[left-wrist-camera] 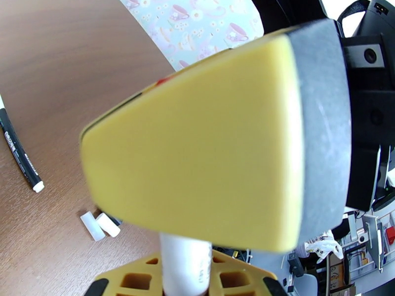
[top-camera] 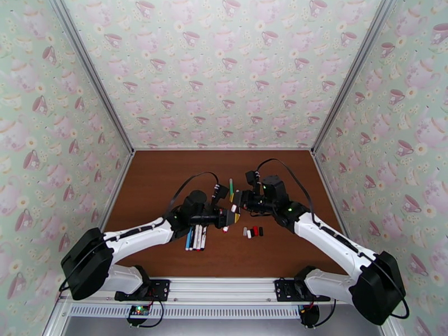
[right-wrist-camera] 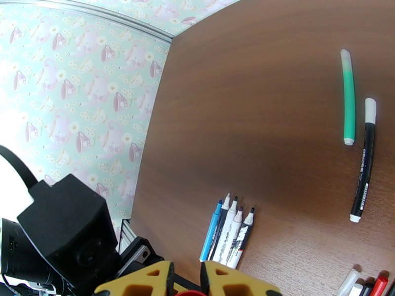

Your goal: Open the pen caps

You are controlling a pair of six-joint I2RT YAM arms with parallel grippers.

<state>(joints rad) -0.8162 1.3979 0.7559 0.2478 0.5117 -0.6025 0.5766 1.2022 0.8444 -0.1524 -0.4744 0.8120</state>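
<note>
Left hand (top-camera: 227,218) clamped on white pen barrel (left-wrist-camera: 183,262). Right hand (top-camera: 239,201) just beside it, fingers narrow, pinching red cap (right-wrist-camera: 190,293). Loose pen caps (top-camera: 253,232) on tabletop (top-camera: 168,175) near right hand, base side.

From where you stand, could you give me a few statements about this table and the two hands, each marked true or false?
1. A green pen lies on the table. True.
2. The left hand is empty. False: it is closed on a white pen barrel.
3. The row of bare-tipped pens includes a blue pen. True.
4. The black pen beside the green pen has a red end. False: both its ends are white.
5. The right hand pinches a red piece. True.
</note>
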